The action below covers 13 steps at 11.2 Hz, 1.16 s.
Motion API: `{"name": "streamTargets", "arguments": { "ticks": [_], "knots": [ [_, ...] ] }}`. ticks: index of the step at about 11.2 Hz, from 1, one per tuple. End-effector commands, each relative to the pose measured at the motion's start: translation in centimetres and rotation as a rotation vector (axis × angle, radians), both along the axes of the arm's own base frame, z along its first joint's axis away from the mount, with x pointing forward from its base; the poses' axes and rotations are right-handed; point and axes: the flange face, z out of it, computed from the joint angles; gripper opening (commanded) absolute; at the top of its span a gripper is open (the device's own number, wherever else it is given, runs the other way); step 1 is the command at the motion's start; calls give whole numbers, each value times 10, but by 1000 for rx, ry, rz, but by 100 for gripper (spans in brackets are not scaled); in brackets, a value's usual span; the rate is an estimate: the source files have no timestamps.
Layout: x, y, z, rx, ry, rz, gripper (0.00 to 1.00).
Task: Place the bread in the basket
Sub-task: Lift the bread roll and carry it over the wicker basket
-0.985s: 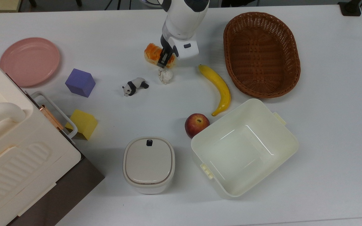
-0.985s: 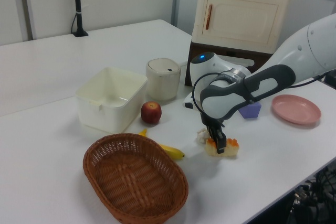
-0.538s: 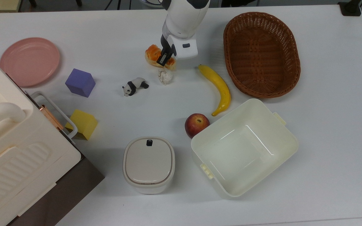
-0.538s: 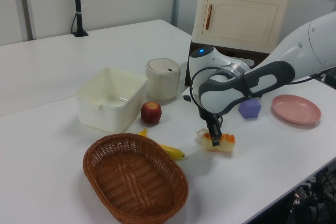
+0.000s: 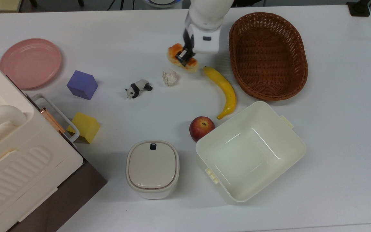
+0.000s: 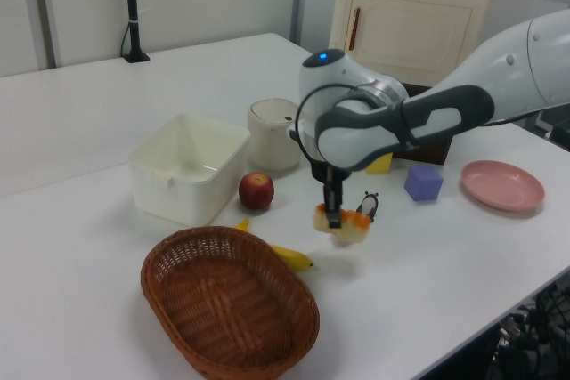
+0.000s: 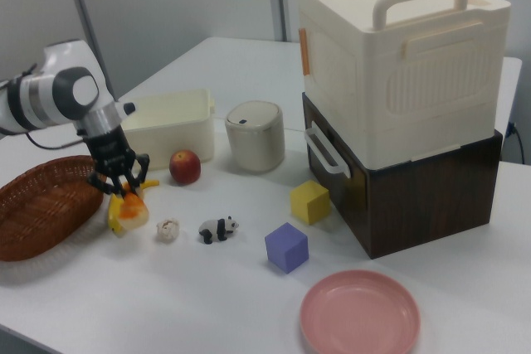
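Left view: the gripper (image 6: 334, 218) is clamped on the bread (image 6: 345, 224), which hangs clear of the white table (image 6: 445, 273), between the banana (image 6: 285, 256) and the panda figurine (image 6: 369, 206). It's a glossy orange-brown bun, pale cream underneath, tilted in the fingers. The wicker basket (image 5: 268, 54) holds nothing, and the cream tub (image 5: 250, 150) holds nothing either.

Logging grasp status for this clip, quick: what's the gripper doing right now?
Gripper: closed on the bread, holding it lifted off the table, short of the basket.
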Motion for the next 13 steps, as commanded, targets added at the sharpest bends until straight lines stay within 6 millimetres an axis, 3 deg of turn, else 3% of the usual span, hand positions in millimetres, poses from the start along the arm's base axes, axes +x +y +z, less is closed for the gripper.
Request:
{"name": "streamTargets", "arguments": {
  "ticks": [1, 3, 5, 9, 13],
  "knots": [
    [6, 33, 48, 79, -41, -136, 18],
    [5, 62, 72, 134, -56, -179, 18],
    [-4, 94, 78, 144, -73, -184, 18],
    [-23, 167, 54, 144, -41, -171, 18],
    [-16, 210, 22, 131, -18, -180, 18]
  ]
}}
